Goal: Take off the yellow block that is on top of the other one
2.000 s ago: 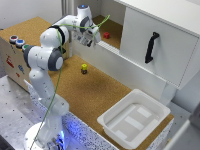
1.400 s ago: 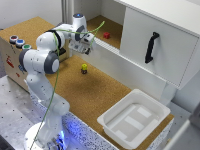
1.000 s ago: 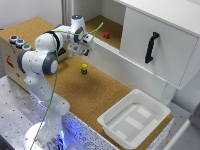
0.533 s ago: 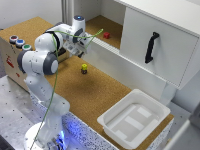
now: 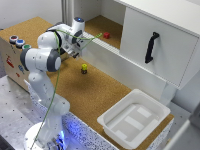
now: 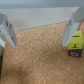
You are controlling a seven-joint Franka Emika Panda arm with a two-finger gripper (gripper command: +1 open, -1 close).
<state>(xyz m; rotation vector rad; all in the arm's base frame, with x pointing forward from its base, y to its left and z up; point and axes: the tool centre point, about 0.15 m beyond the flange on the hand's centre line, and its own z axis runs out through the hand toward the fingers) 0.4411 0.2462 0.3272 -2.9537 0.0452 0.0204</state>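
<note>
So this is the approach step, nothing grabbed yet. The gripper [image 6: 42, 30] hangs above the cork surface [image 5: 100, 95] with its fingers spread wide and empty. The yellow block [image 5: 84, 66] sits right on top of the dark block [image 5: 84, 71], and in the wrist view the stack is off beside one finger, not between them. Next move probably needs a sideways shift to centre over it, then a drop just far enough to pinch only the top cube. Both are tiny, hard-looking cubes; the cork looks grainy.
</note>
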